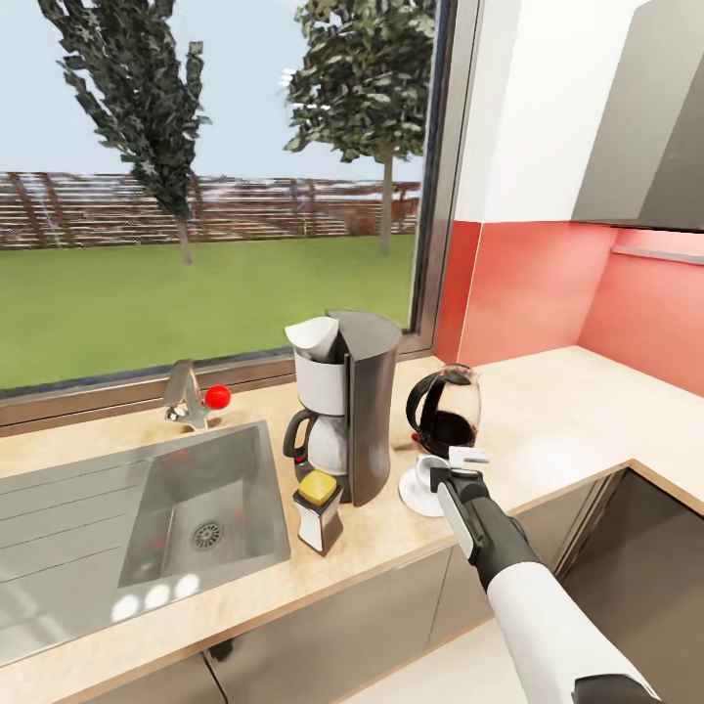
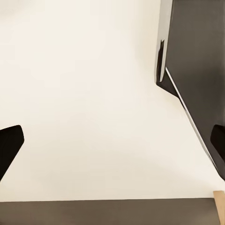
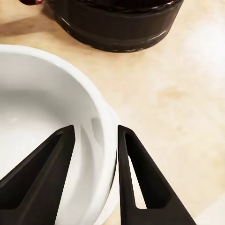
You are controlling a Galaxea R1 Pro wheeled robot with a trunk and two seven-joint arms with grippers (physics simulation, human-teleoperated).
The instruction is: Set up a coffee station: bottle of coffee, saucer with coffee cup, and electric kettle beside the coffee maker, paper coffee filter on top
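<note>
1. What could go wrong: the right gripper (image 3: 96, 140) has one finger inside the coffee cup (image 3: 42, 122) and one outside its wall, so pulling away sideways, or lifting before the jaws let go, would likely drag or tip the cup off the saucer (image 1: 418, 494). The cup also stands just in front of the electric kettle (image 1: 448, 409), at the centre right of the head view; a forward push could knock it against the kettle's black base (image 3: 117, 23).

2. Right jaws: set narrow, straddling the cup's rim. The gap is much wider than the wall. Whether either pad actually touches the wall I cannot tell.

3. Left jaws: the two dark fingertips (image 2: 10, 145) sit at opposite edges of the left wrist view, so they look spread wide with nothing between them; beyond them is a plain pale surface.

4. Where things are: the coffee maker (image 1: 344, 416) stands mid-frame on the countertop (image 1: 577, 411), with a paper filter (image 1: 313, 337) on top. The bottle of coffee (image 1: 319, 508) is just in front of it, lower centre. Saucer and cup lie right of the machine, kettle behind them.
</note>
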